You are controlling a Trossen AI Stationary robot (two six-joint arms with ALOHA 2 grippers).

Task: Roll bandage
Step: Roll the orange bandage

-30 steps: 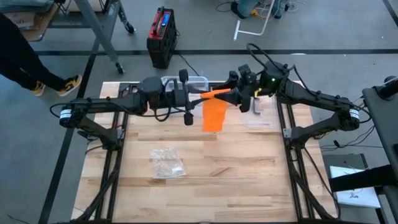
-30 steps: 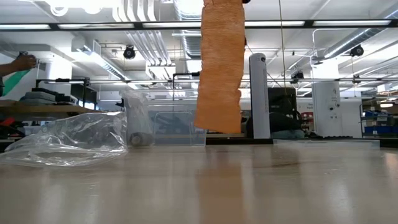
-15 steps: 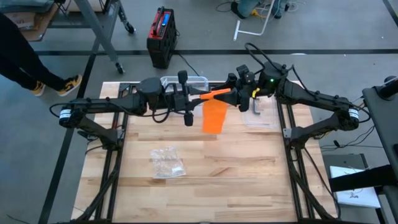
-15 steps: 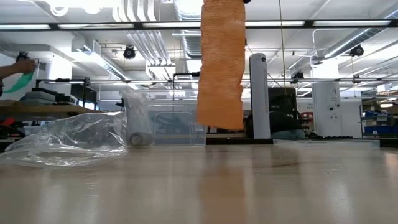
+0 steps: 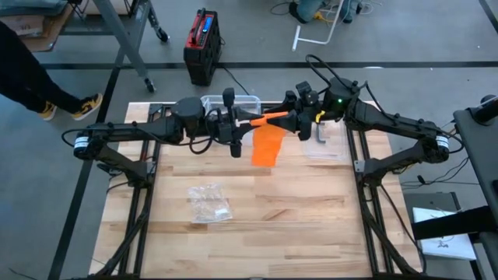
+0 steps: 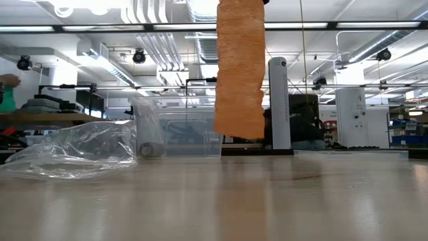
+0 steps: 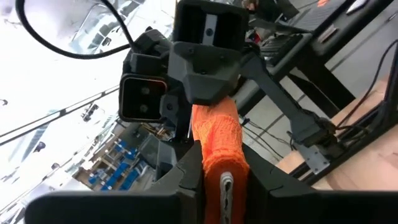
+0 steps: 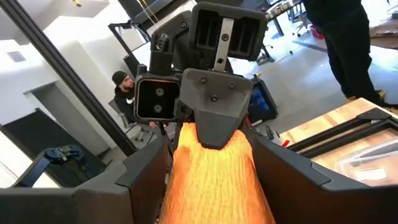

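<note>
Hanging above the far middle of the wooden table (image 5: 311,210), the orange bandage (image 5: 267,144) is stretched between both arms; the left gripper (image 5: 243,124) is clamped on one end of its gathered upper part and the right gripper (image 5: 289,119) pinches the other end; the loose tail droops toward the table without touching it; a crumpled clear plastic bag (image 5: 208,202) lies nearer the front, well apart; a clear plastic bin (image 5: 231,102) sits at the far edge.

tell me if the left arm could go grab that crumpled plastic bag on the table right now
Probably not yet: the left gripper is shut on the orange bandage, shared with the right gripper. The path to the plastic bag looks open.
</note>
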